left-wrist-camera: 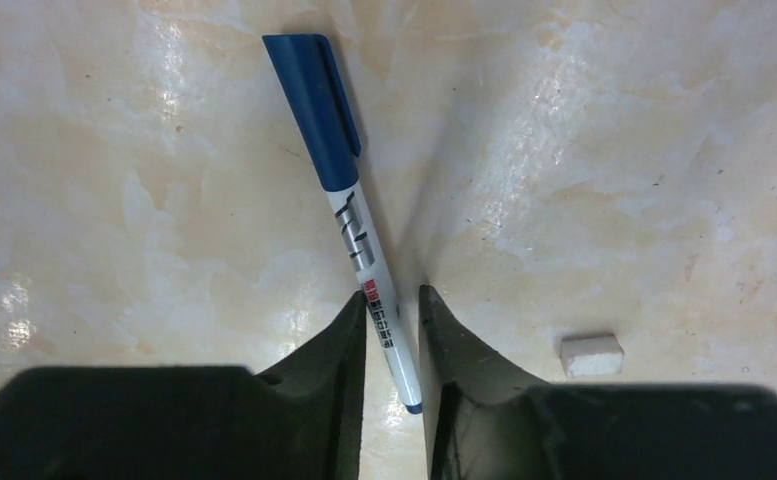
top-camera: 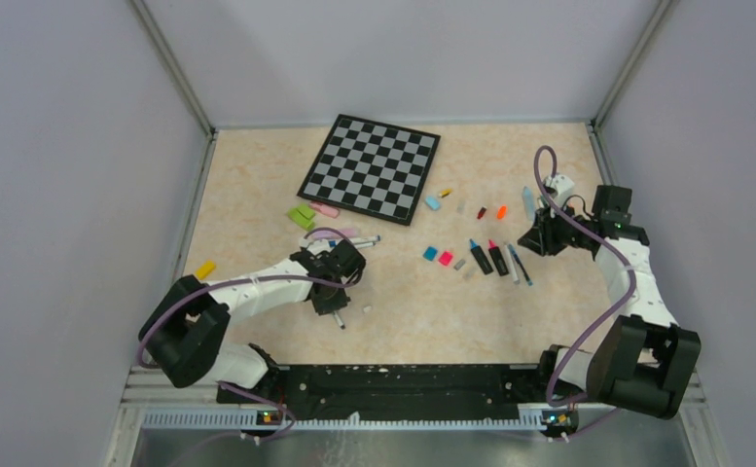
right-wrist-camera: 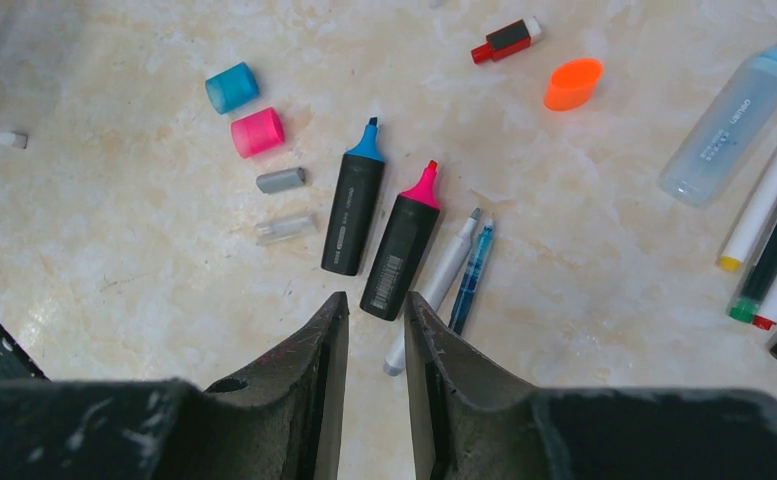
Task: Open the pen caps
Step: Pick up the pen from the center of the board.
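A white-barrelled pen [left-wrist-camera: 369, 265] with a dark blue cap [left-wrist-camera: 319, 105] lies flat on the table. Its tail end sits slantwise between the fingers of my left gripper [left-wrist-camera: 394, 295], whose jaws are narrowly open around it, wider than the barrel. In the top view this gripper [top-camera: 331, 295] is low at centre left. My right gripper [right-wrist-camera: 376, 298] hovers open and empty over two uncapped black highlighters [right-wrist-camera: 354, 205], with a silver pen [right-wrist-camera: 439, 290] and a blue thin pen [right-wrist-camera: 471, 275] beside them. Loose caps lie nearby: cyan [right-wrist-camera: 232, 87], pink [right-wrist-camera: 257, 132], grey [right-wrist-camera: 281, 180], orange [right-wrist-camera: 572, 83].
A checkered board [top-camera: 371, 167] lies at the back centre. Green pieces [top-camera: 302, 216] and a yellow cap [top-camera: 204, 269] lie at the left. A small white piece [left-wrist-camera: 592, 355] rests by the left gripper. A light-blue marker [right-wrist-camera: 734, 120] and several white pens [right-wrist-camera: 764, 205] lie at the right.
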`<action>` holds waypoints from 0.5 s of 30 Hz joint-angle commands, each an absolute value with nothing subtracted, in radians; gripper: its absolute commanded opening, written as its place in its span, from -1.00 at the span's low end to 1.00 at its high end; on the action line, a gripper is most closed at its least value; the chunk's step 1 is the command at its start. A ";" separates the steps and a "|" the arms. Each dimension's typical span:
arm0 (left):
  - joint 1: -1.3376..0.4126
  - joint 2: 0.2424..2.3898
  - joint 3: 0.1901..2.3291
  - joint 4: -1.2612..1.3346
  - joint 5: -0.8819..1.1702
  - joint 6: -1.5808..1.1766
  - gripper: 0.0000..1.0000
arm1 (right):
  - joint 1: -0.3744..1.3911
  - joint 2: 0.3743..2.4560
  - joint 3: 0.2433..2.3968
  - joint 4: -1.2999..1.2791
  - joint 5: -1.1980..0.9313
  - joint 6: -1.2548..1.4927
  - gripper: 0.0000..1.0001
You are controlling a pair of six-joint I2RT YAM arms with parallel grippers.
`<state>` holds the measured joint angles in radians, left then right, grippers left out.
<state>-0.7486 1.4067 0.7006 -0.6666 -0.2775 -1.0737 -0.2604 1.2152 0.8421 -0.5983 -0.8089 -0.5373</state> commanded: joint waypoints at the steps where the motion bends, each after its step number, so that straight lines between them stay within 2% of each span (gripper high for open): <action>1: -0.762 1.501 0.631 -0.760 -0.244 -1.103 -0.51 | -0.272 1.167 0.859 -0.593 -0.821 -0.563 -0.47; 6: -0.764 1.483 0.625 -0.731 -0.240 -1.081 -0.76 | -0.273 1.157 0.857 -0.593 -0.825 -0.564 -0.47; 15: -0.798 1.281 0.624 -0.680 -0.241 -0.956 -1.00 | -0.273 1.151 0.852 -0.593 -0.845 -0.566 -0.47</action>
<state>-0.7704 1.3525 0.6796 -0.6544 -0.2779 -1.0298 -0.2604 1.1801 0.8421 -0.5995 -0.8112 -0.5426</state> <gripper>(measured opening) 0.121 0.264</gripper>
